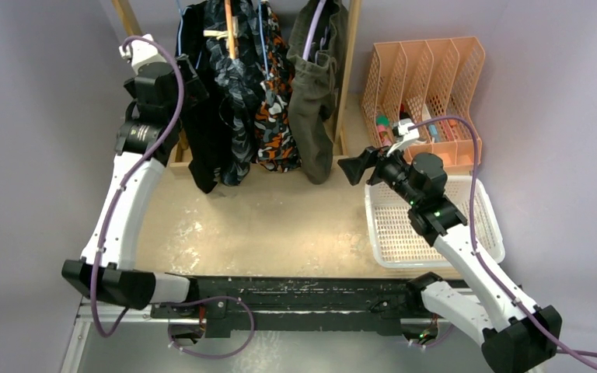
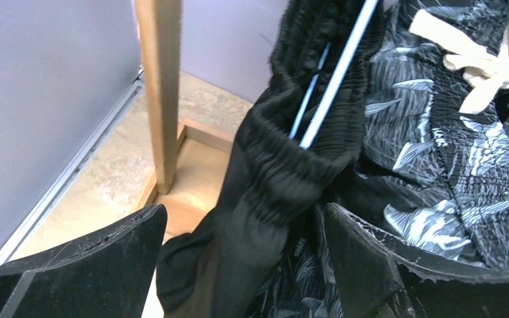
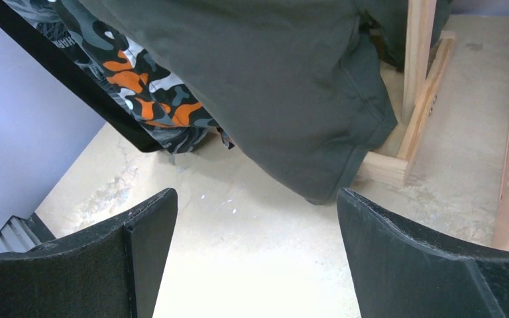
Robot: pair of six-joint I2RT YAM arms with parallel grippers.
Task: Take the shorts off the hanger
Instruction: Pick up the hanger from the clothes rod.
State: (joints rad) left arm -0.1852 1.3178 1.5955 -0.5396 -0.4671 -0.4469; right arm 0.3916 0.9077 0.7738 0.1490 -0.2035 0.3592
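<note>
Black shorts (image 2: 272,152) hang inside the released left end effector (image 2: 245,209); the released right end effector (image 3: 257,193) faces olive-green shorts (image 3: 272,86).

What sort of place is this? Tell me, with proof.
Probably a robot lab test bench, not a home: a left arm and right arm bolted at the table edge, a small wooden rack of shorts, plain walls close around.

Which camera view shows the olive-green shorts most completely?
The top external view: the olive-green shorts hang there full length, from hanger to hem. The right wrist view gives only the lower leg and hem, close up. The left wrist view misses them.
</note>
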